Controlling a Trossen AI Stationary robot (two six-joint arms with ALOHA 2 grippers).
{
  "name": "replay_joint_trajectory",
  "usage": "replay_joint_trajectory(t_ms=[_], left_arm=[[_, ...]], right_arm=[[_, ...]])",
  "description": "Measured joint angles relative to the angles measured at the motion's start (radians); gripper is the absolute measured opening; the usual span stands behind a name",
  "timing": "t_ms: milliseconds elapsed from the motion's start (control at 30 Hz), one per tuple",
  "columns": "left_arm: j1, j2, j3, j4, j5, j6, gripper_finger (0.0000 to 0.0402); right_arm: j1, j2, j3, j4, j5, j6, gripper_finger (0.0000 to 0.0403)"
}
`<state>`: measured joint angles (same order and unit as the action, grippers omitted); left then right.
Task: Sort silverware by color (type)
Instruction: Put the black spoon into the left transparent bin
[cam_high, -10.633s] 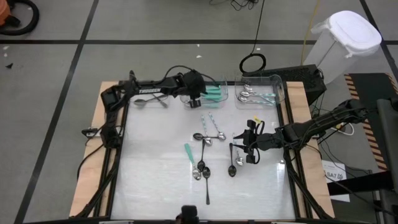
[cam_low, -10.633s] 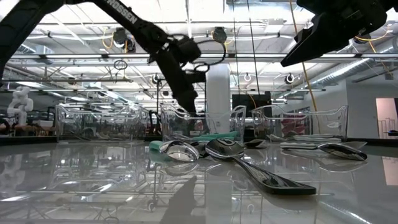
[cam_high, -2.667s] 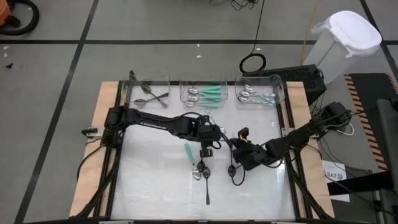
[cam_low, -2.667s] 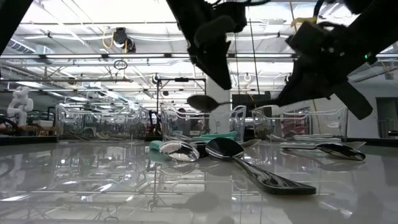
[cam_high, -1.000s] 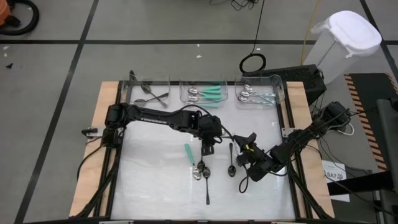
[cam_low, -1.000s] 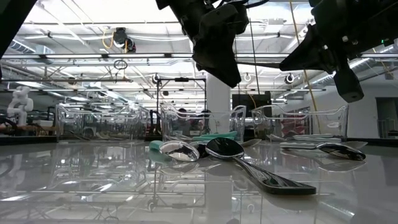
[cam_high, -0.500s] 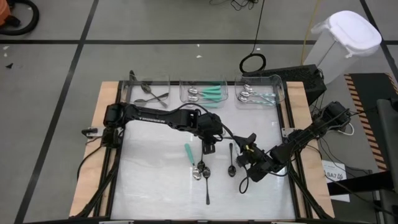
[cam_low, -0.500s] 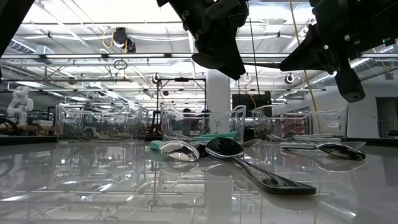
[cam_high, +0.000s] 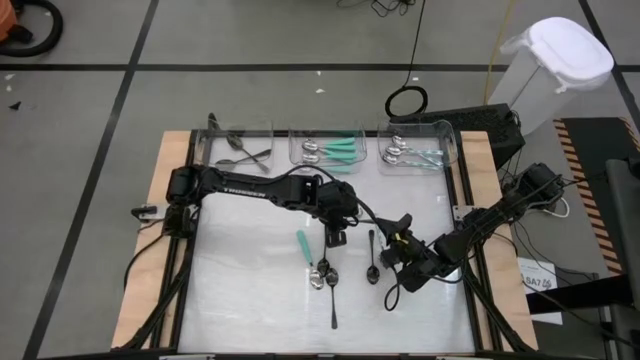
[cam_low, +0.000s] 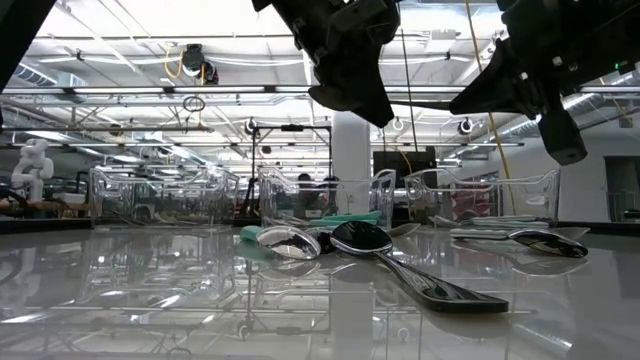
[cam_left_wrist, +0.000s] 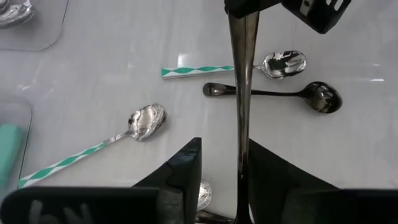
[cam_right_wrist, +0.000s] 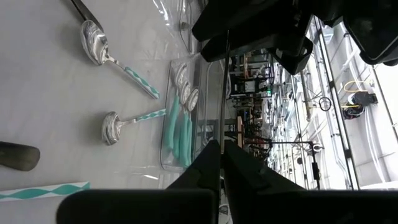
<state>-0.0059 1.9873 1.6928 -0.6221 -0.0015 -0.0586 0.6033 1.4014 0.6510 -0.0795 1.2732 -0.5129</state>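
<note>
A dark spoon (cam_left_wrist: 241, 93) hangs in the air between my two grippers over the middle of the table. My right gripper (cam_right_wrist: 221, 144) is shut on it and reaches in from the table's right (cam_high: 392, 242). My left gripper (cam_left_wrist: 225, 144) comes from the left (cam_high: 336, 230) and is open. Its fingers stand on either side of the spoon's handle, which runs close along one finger (cam_left_wrist: 267, 168). I cannot tell whether that finger touches it. The spoon's bowl is hidden below my left gripper. My right gripper pinches the flared free end of the dark spoon's handle (cam_left_wrist: 243, 23) between its two shut fingers. The fingers come nearly level from the table's right and lie along the handle, which runs straight out from the fingertips (cam_right_wrist: 224, 87). The spoon is lifted clear of the table.
Three clear bins stand along the far edge, holding dark spoons (cam_high: 240, 150), teal-handled ones (cam_high: 330, 150) and pale-handled ones (cam_high: 415, 152). Loose on the table lie a black spoon (cam_high: 372, 256), a teal handle (cam_high: 303, 243), a spoon cluster (cam_high: 322, 275) and striped-handled spoons (cam_left_wrist: 146, 118).
</note>
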Motion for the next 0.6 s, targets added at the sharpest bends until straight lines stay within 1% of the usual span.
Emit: replay_joint_trajectory(t_ms=[100,233,600], left_arm=[[0.001,0.0,0.0,0.0,0.017,0.001,0.0102],[0.006,0.0,0.0,0.0,0.075,0.001,0.0102],[0.026,0.0,0.001,0.033,0.08,-0.009,0.0102]], right_arm=[[0.0,0.0,0.0,0.0,-0.014,0.0,0.0004],[0.0,0.0,0.0,0.0,-0.022,0.0,0.0004],[-0.001,0.0,0.0,0.0,-0.019,0.003,0.0004]])
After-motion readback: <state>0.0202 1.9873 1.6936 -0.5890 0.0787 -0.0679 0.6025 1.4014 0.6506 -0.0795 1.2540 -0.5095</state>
